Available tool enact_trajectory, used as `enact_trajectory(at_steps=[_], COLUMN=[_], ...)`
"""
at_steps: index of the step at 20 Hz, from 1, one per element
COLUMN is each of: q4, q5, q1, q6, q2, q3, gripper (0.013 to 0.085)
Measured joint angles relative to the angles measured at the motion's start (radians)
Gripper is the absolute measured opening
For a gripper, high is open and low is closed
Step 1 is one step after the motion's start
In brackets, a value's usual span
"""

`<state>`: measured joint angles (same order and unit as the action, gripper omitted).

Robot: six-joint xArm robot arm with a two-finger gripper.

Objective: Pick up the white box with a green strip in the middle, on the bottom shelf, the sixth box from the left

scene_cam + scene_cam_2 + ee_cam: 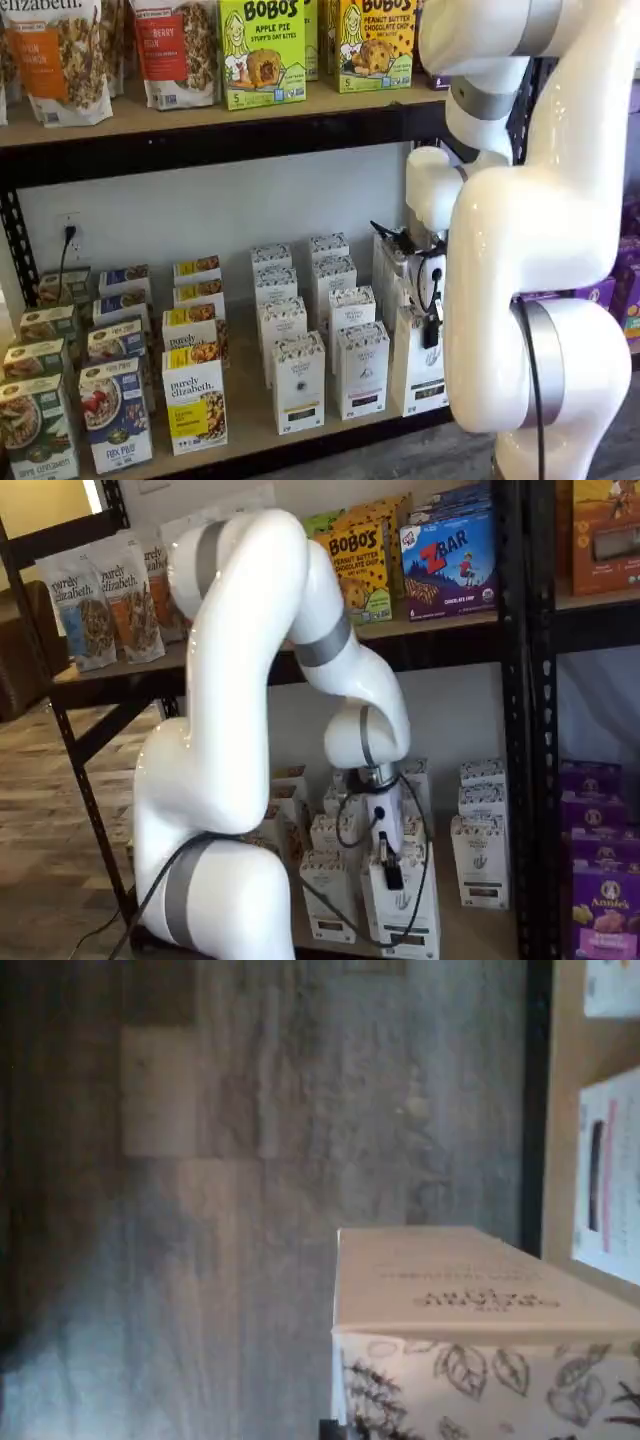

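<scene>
You can see the gripper [392,872] closed tight on the white box [405,900], which sits at the front edge of the bottom shelf [250,425], just beside other white boxes [362,368] like it.
</scene>
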<state>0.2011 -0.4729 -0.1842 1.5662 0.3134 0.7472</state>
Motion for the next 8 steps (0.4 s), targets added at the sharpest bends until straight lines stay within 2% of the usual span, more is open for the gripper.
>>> enact_trajectory(at_steps=[3, 8], q4=[-0.004, -0.042], q5=[-0.05, -0.131], q1=[0.027, 0.06], q6=[-0.021, -0.016], q2=[-0.117, -0.278], q3=[-0.077, -0.163], gripper=[0.053, 0.053])
